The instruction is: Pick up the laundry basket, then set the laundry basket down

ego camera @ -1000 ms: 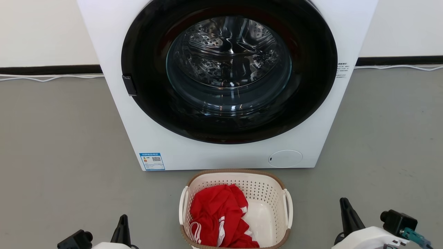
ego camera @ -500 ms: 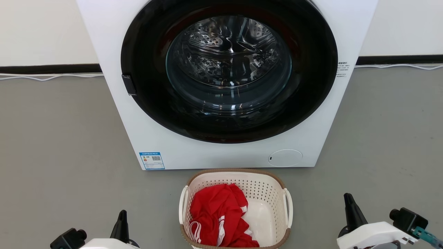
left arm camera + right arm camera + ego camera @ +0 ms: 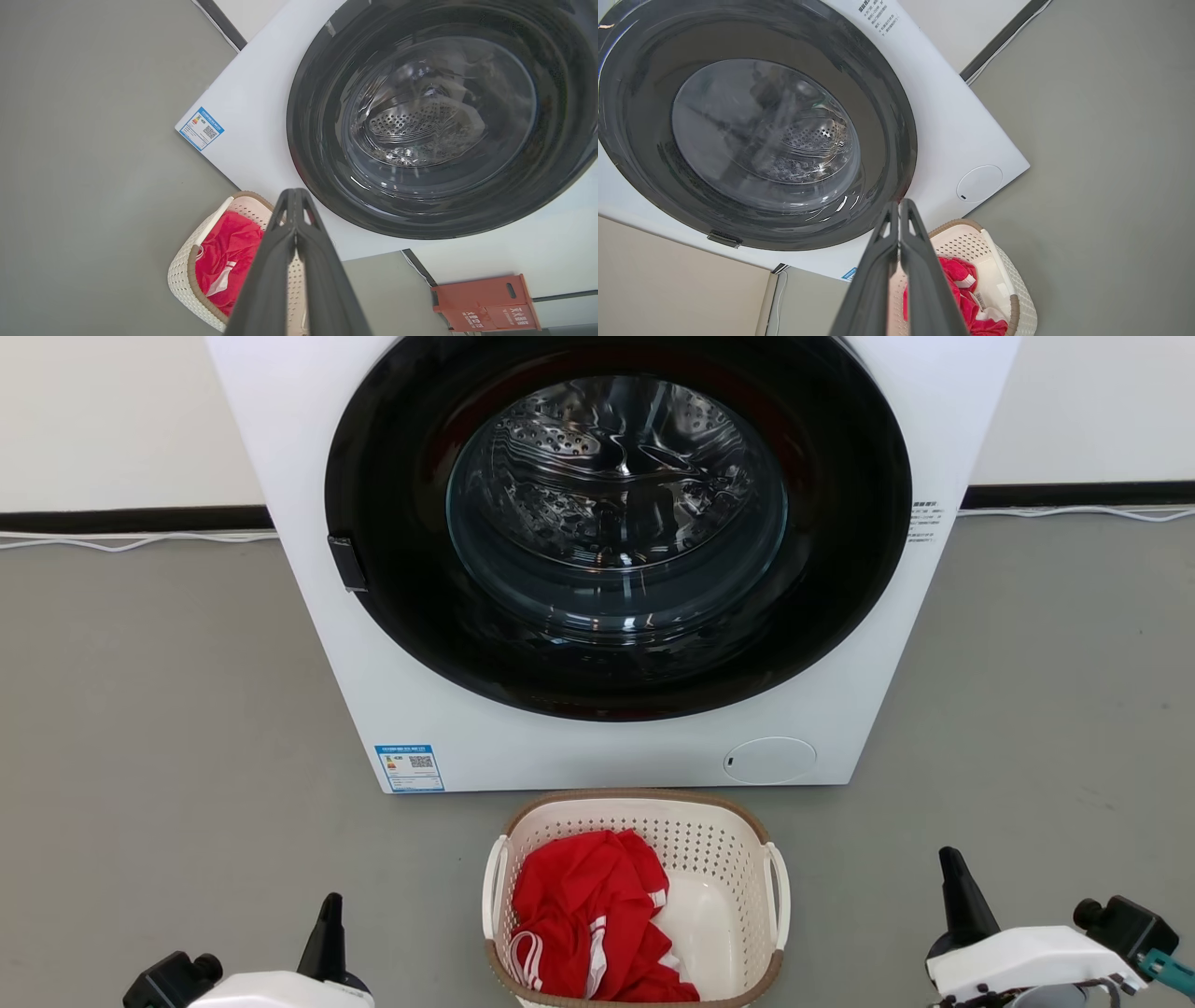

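The cream laundry basket point(image 3: 728, 859), brown-rimmed and perforated, stands on the grey floor just in front of the washing machine, at the bottom middle of the head view. A red garment point(image 3: 583, 919) lies inside it. My left gripper point(image 3: 329, 919) points up at the lower left, well left of the basket, fingers pressed together and empty. To the basket's right my right gripper point(image 3: 954, 877) also sits clear of it, shut on nothing. The left wrist view has the basket point(image 3: 184, 273) behind the shut fingers point(image 3: 275, 261); the right wrist view shows the basket point(image 3: 1017, 289) beside its fingers point(image 3: 920, 261).
A big white washing machine point(image 3: 308, 448) with a shut dark round door point(image 3: 616, 523) stands right behind the basket. White cables point(image 3: 140, 543) run along the wall base. A red box point(image 3: 486, 303) stands by the wall. Open grey floor point(image 3: 159, 737) lies on both sides.
Both grippers have drifted outward, away from the basket: the right one to the right and slightly up the view, the left one slightly left. The basket has not moved.
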Controlling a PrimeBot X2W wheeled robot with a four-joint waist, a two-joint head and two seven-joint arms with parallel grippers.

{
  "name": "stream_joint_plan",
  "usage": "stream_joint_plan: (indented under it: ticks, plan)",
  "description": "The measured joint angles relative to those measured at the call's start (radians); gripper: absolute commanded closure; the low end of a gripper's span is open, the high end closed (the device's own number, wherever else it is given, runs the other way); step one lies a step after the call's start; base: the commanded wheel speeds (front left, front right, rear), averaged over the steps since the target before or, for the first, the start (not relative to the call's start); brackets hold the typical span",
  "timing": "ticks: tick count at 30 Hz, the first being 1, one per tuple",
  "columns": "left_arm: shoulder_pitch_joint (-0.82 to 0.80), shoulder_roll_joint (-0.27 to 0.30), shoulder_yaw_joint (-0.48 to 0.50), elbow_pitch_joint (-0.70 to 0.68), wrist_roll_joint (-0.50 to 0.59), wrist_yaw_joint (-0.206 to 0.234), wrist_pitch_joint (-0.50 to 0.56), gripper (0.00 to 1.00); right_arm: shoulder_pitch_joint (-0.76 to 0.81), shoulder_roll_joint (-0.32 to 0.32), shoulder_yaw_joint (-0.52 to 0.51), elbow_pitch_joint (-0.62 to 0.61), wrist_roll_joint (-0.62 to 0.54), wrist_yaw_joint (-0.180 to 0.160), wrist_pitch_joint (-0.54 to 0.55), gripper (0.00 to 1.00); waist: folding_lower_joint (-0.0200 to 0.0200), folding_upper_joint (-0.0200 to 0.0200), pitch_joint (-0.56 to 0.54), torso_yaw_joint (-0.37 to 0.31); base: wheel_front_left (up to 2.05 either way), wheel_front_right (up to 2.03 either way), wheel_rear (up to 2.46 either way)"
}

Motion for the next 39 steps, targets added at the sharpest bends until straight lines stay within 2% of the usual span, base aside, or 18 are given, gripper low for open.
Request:
stream_joint_plan:
  ticks: [39]
  plan:
    - [-0.022,0.003,0.031,-0.067,-0.415,-0.054,0.117,1.00,0.000,0.000,-0.044,-0.115,0.482,0.000,0.118,1.00,0.0000,0.0000,0.010,-0.001,0.00,0.00,0.00]
